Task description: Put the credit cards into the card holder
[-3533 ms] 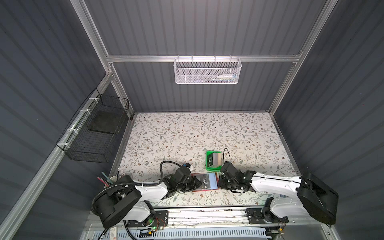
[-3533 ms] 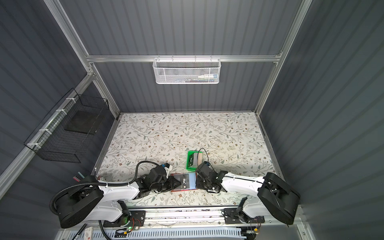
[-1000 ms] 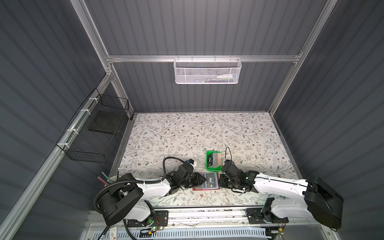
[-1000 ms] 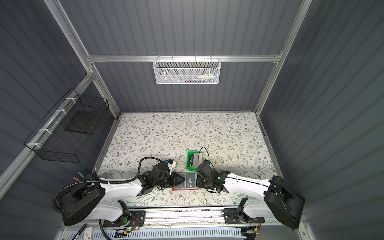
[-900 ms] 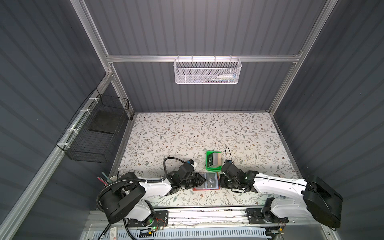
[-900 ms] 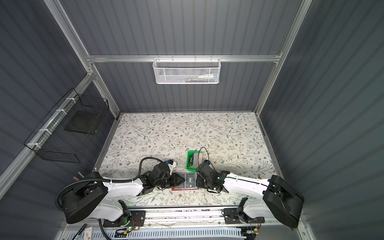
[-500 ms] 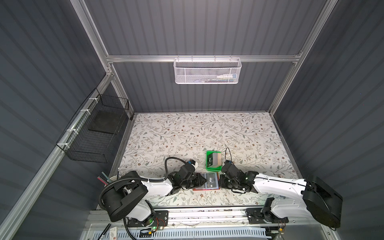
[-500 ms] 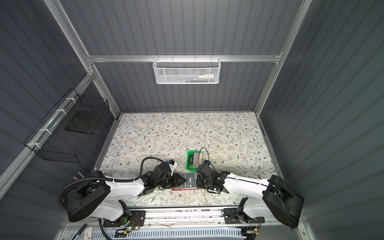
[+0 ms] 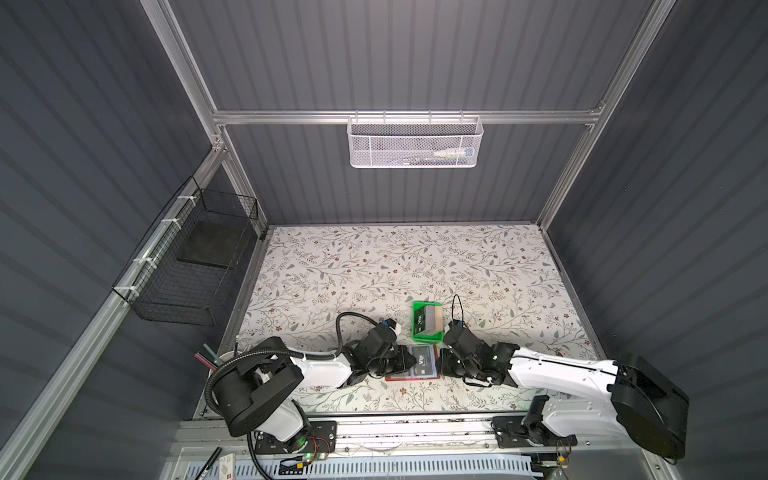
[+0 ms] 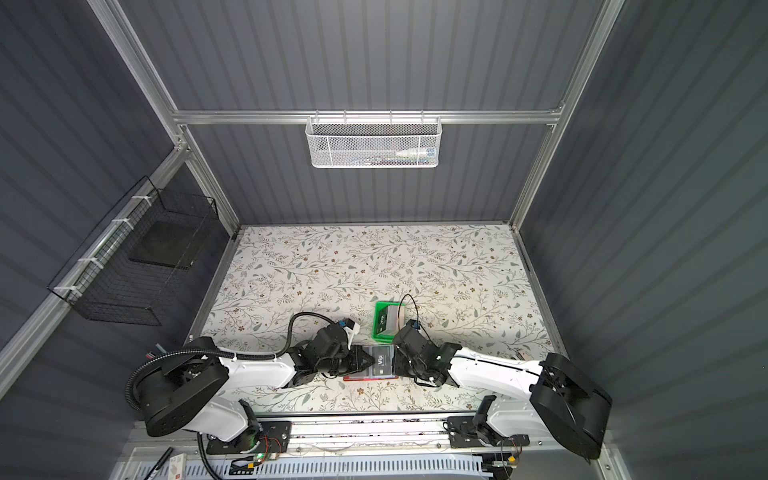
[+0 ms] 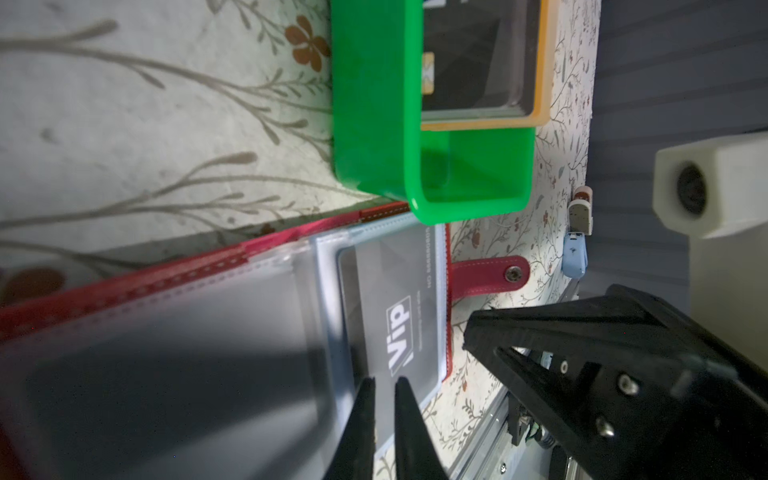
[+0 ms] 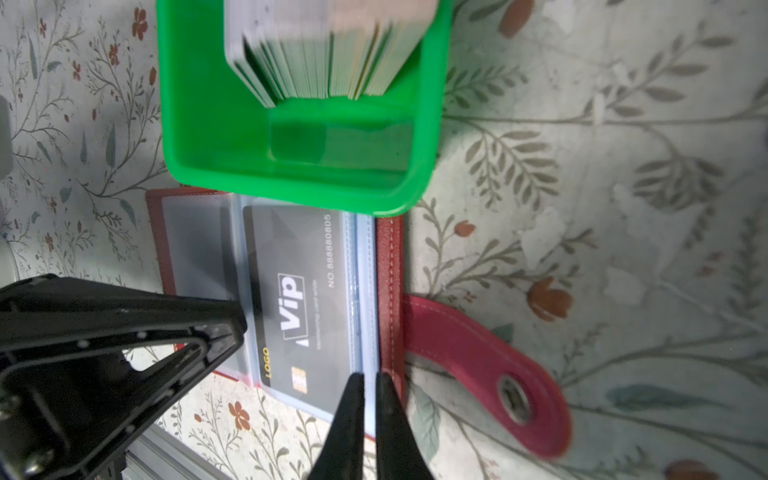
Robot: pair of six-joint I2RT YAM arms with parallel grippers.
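Left pincer point(image 11: 383, 384) has drawn nearly closed over the card holder point(image 11: 232, 307).

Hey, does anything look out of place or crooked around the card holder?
Nothing is spilled or damaged. The green tray crowds the far edge of the open card holder, perhaps overlapping it. The Vip card sits square in the holder.

Soft, even light is filling both top views, grey ribbed wall panels point(image 9: 415, 62) splaying wide at the edges. Close up, shadow is darkening the blurred clear plastic sleeve point(image 11: 166, 374) of the red leather-look card holder point(image 11: 174, 274).
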